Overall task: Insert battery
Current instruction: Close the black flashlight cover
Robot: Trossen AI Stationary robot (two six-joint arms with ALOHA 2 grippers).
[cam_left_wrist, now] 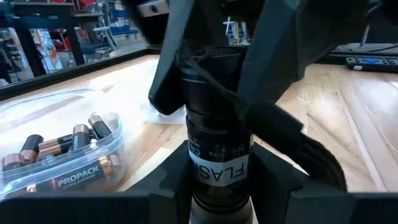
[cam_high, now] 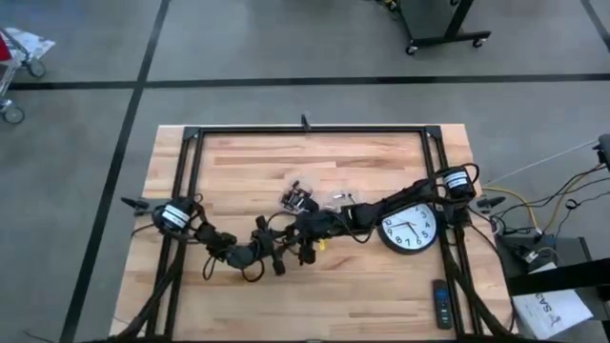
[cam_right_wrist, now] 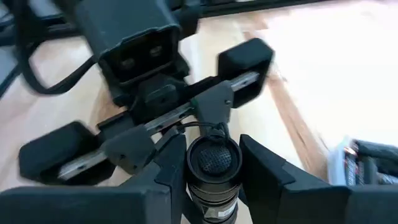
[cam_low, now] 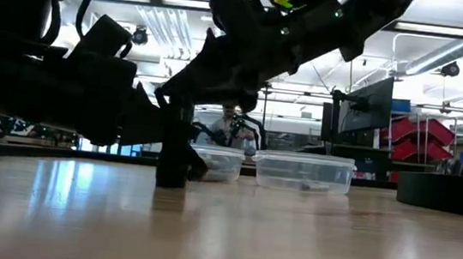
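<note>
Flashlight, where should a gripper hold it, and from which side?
Grip the round barrel at its labelled band, coming in from the side. The flashlight stands upright on the table, so the fingers span its width, as the left gripper does.
</note>
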